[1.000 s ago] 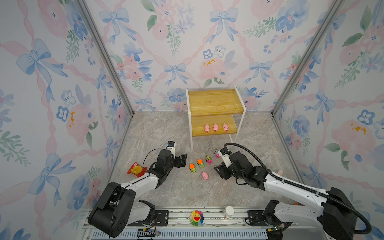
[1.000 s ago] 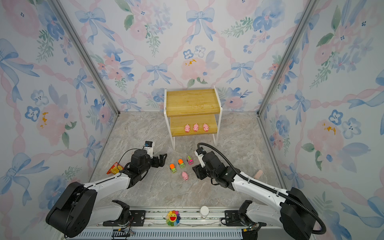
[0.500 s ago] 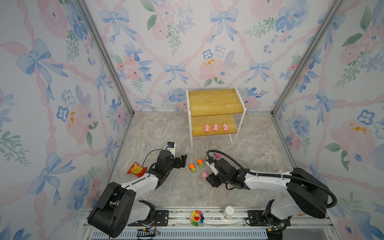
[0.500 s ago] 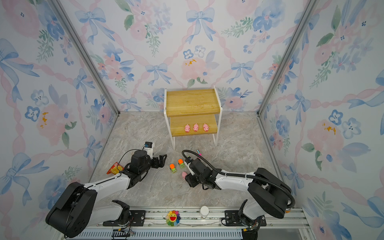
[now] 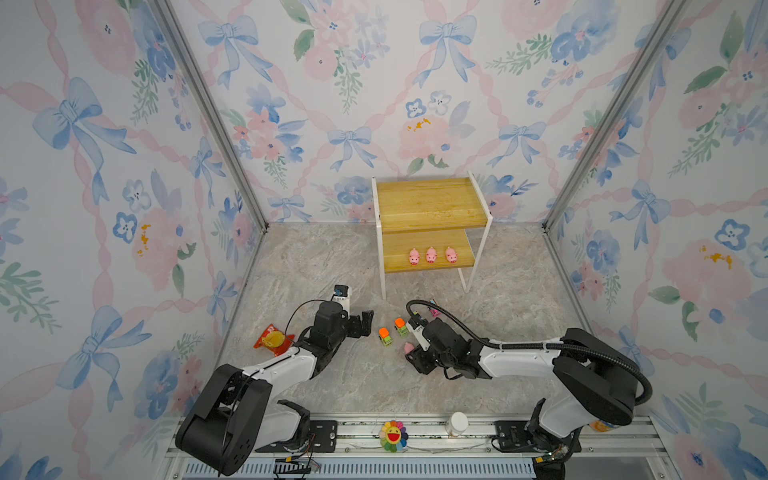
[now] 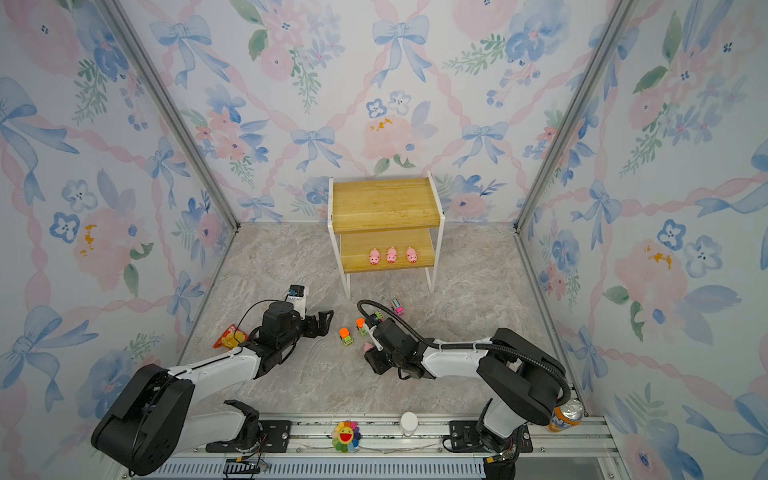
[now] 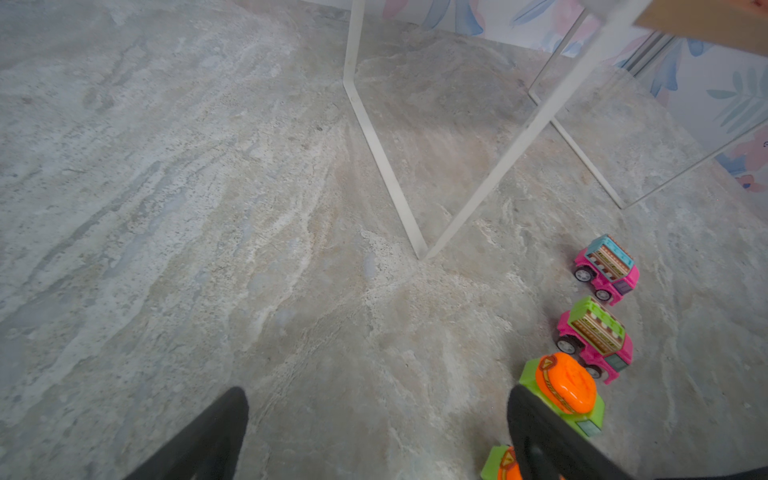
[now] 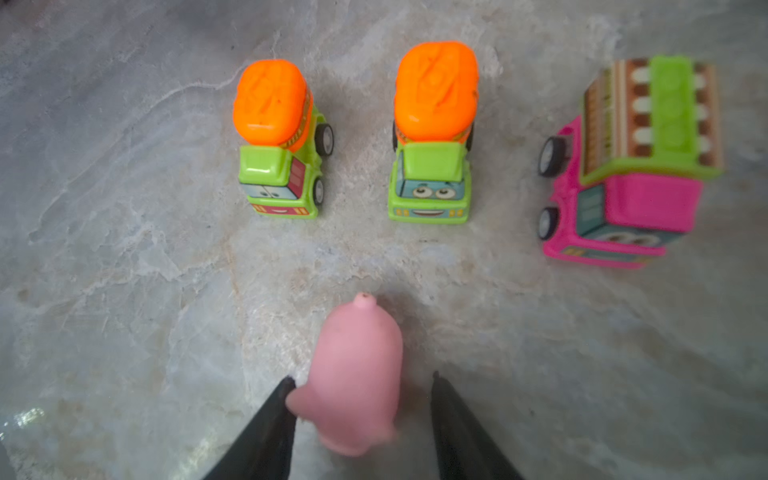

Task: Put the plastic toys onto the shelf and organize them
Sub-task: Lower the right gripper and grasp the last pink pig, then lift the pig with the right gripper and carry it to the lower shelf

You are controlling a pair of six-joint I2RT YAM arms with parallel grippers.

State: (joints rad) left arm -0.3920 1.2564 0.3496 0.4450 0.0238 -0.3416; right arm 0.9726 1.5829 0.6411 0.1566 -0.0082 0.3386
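The right gripper [image 8: 362,377] is low over the surface [image 5: 332,270], its jaws partly spread around a pink pig [image 8: 359,345]. In the right wrist view one finger [image 8: 270,415] touches the pig's leg, while a gap shows between the other finger and the pig's body, so the toy is straddled but not clamped. The right arm is folded at its elbow. Its white forearm runs low across the front of the surface toward the middle, and its wrist dips to the pig.

Just beyond the pig stand two green cars [image 8: 278,137] [image 8: 432,133] with orange tops, side by side and facing the gripper. A pink car [image 8: 631,166] with a green striped roof is beside them. A second pink car [image 7: 606,268] with a blue roof stands further on, near the foot of the shelf [image 5: 428,203].

The left gripper [image 7: 376,395] is wide open and holds nothing. One finger [image 7: 540,436] lies close beside the green cars. The left arm stretches low from the front rail, its gripper level and pointing at the cars.

Three pigs [image 5: 431,254] stand in a row on the shelf's lower board.
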